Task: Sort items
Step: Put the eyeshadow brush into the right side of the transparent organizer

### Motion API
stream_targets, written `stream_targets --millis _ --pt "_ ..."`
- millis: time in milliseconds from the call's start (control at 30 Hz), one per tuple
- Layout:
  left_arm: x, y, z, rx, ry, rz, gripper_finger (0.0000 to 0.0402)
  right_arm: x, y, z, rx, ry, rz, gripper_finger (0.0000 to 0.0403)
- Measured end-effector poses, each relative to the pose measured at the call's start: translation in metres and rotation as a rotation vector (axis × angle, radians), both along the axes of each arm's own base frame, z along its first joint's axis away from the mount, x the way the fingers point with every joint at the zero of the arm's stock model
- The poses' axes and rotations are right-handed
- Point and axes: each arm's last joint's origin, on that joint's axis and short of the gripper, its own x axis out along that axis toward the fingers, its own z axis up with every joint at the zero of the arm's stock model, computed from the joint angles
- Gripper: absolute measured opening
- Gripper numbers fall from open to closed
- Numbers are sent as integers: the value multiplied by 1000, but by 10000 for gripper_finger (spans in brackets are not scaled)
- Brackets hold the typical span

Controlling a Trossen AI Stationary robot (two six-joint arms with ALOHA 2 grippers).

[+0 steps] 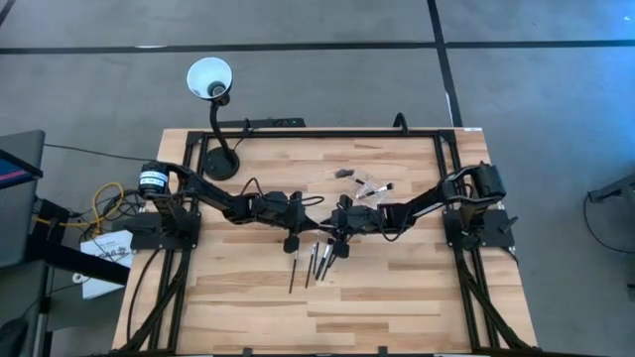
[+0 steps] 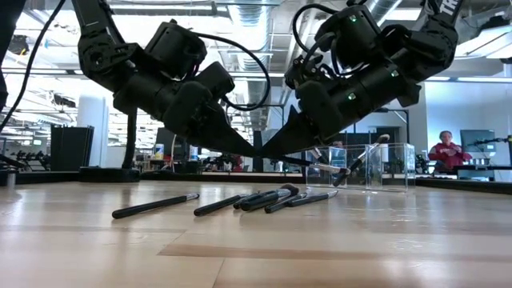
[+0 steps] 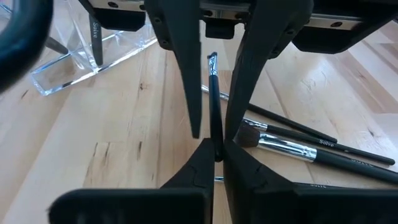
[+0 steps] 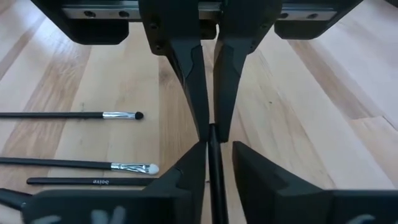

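Sorting looked barely begun. Several brushes [image 1: 316, 260] lay loose on the counter [image 1: 397, 297] in front of the arms, roughly parallel, long axes running near-to-far with slight fanning. A couple more stood leaning in the clear holder [image 2: 384, 166] farther back. Above the counter's middle, the left gripper [image 3: 214, 149] and the right gripper [image 4: 211, 132] met tip to tip, the left jaws pinching one thin brush [image 3: 213, 99] while the right jaws opened around it. Its long axis ran along the line between the two grippers, small bristle tip toward the right arm.
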Motion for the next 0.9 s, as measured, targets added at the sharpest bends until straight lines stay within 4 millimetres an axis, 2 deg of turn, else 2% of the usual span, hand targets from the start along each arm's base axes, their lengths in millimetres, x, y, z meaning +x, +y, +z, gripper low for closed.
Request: stream_targets --millis 133,267,333,400,500,600,633,700,833,900 --pt "0 0 1 2 -6 3 13 -2 -1 10 -13 -21 -24 104" --pt "0 2 1 29 -5 55 12 -7 1 39 -21 -86 -31 125" --pt "0 6 2 39 -4 83 13 -15 4 60 -49 -116 -4 132" --pt "0 10 5 40 -19 100 13 -28 9 90 -95 -176 37 137" --pt "-2 18 18 41 -57 126 12 -57 16 132 -186 -238 54 140" --pt "-5 25 39 45 -129 151 13 -93 19 160 -227 -262 -17 141" --pt "-7 27 48 51 -159 157 13 -103 19 161 -219 -267 -32 140" --pt "-12 31 66 74 -227 164 12 -117 20 151 -202 -266 -27 137" --pt "-24 33 99 99 -349 118 13 -126 18 107 -241 -326 -18 131" --pt "-31 32 115 108 -415 80 12 -127 13 92 -274 -399 -36 130"
